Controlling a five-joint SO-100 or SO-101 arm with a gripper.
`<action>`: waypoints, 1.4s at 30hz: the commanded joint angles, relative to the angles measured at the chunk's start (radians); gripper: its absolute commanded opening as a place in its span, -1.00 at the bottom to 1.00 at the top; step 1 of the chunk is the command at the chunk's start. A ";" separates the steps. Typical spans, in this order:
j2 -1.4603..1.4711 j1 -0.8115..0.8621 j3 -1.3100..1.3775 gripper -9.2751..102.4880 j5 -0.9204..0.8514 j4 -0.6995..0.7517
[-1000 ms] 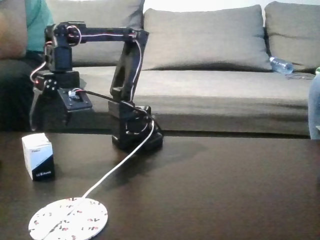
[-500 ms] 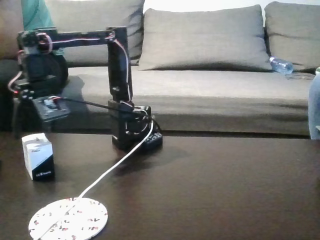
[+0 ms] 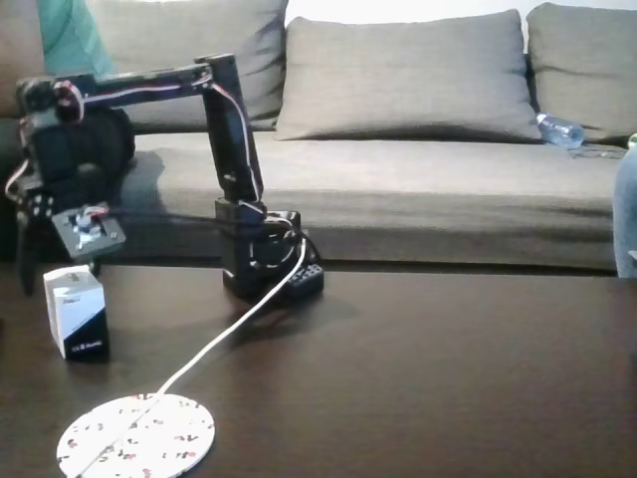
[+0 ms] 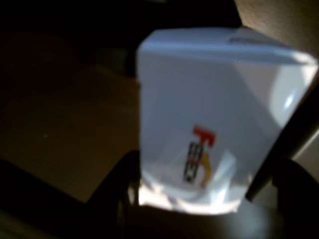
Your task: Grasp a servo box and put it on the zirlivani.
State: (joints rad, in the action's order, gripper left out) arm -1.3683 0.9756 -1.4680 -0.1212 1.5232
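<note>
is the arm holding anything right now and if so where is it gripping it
Nothing is held yet. The gripper hangs just above and behind the servo box, which stands on the table.

The fixed view is soft and a bit grainy, with even room light; the dark table (image 3: 448,378) shines a little. The wrist view is blurry and mostly dark, and the servo box (image 4: 209,124) glows bright white

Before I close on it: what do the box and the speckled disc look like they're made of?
The servo box: likely thin cardboard, matte white with a printed logo, blurry folded edges in the wrist view. The zirlivani: flat, thin, matte white with speckles; probably fabric or ceramic, I can't tell which.
</note>
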 commanded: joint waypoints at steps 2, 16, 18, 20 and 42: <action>0.020 0.008 0.028 -0.25 0.000 -0.043; 0.023 0.009 0.028 -0.61 -0.002 -0.043; 0.021 0.011 0.028 -0.69 -0.002 -0.037; 0.021 0.011 0.028 -0.68 -0.028 -0.034; -0.192 -0.368 0.284 -0.62 0.098 0.152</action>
State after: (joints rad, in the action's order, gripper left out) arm -1.5048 0.6765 -1.2287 -0.0460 1.7089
